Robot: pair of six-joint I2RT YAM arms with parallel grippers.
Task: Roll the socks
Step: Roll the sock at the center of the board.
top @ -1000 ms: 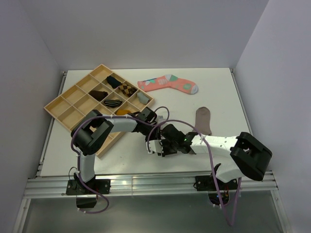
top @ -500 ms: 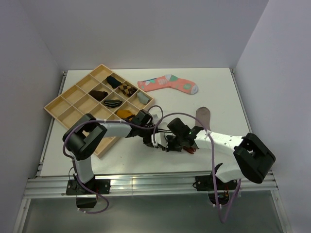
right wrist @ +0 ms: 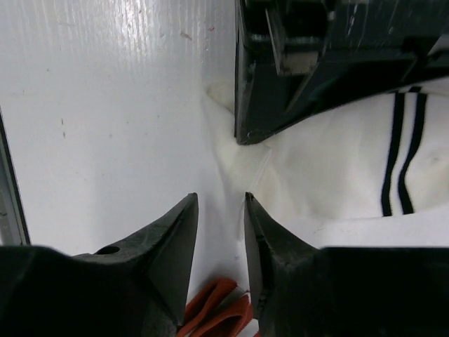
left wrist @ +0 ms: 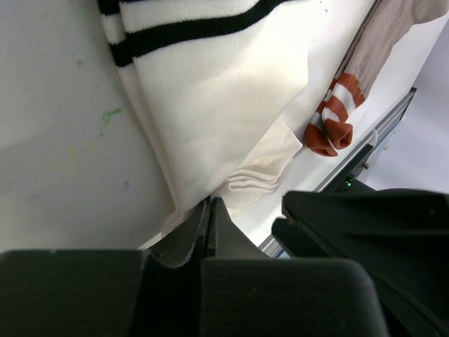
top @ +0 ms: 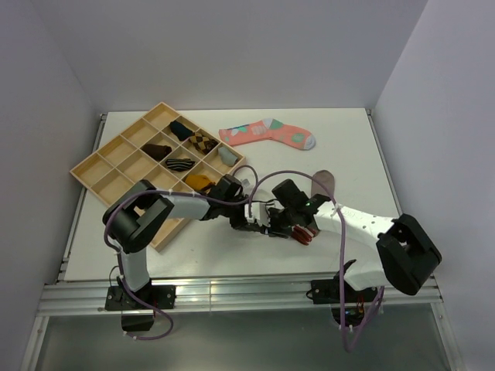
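Top external view: both arms reach toward the middle of the table, and the left tool and right tool sit just beside each other near the front edge. The taupe sock lies to the right of them, its toe pointing toward the back wall and its lower end showing in front of the right arm. Well apart, near the back, a coral sock lies flat. A wooden tray with compartments occupies the left side, several of its cells holding rolled socks.

In the left wrist view, the left tool has its fingers pressed together on a bunched edge of the white sock, where the fabric gathers into small folds. The dark cuff stripes run across the far end of that sock. Just beside it lies the taupe sock, with its red-striped cuff crumpled close to the white fabric.

In the right wrist view, the right tool hangs over the table with its fingers a narrow gap apart, clamped on nothing. The white sock spreads to the right of that gap, and the dark body of the left tool rests on its upper edge.
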